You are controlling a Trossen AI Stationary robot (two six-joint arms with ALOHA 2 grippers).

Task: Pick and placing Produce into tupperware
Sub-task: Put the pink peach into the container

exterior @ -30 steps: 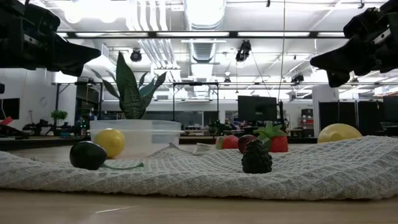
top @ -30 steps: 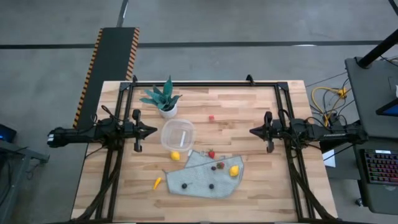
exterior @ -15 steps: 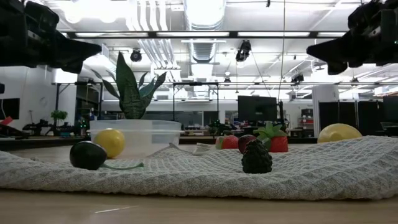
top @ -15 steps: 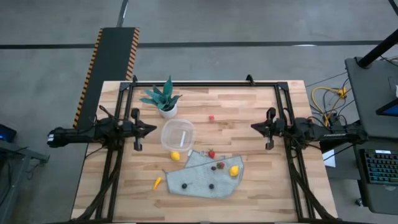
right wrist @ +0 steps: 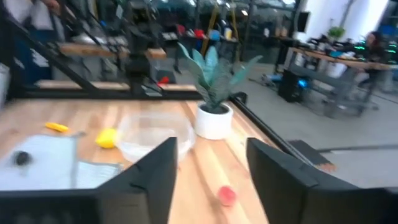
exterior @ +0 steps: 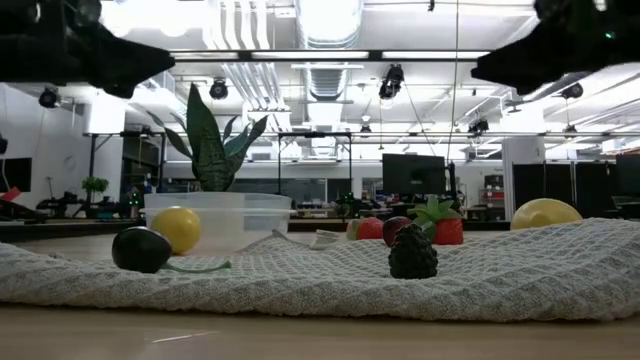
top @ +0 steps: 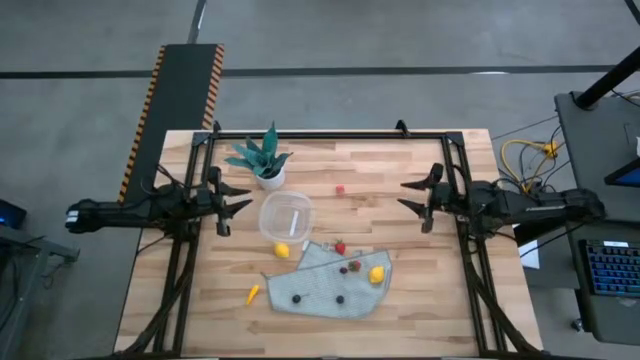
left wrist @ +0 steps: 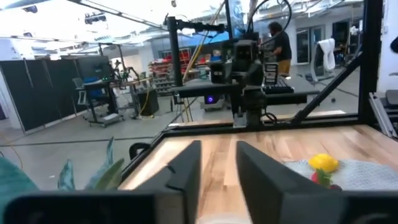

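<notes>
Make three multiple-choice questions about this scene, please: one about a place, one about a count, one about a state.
1. Where is the small orange carrot piece?
A. on the bare wood beside the cloth
B. inside the tupperware
C. in the plant pot

2. How many yellow lemon pieces show from above?
A. one
B. two
C. four

3. How are the right gripper's fingers?
A. shut on a berry
B. open and empty
C. shut on the cloth

Answers:
1 A: the carrot piece lies on wood left of the cloth.
2 B: one lemon sits by the tupperware, another lemon on the cloth.
3 B: the right gripper is spread, holding nothing.
</notes>
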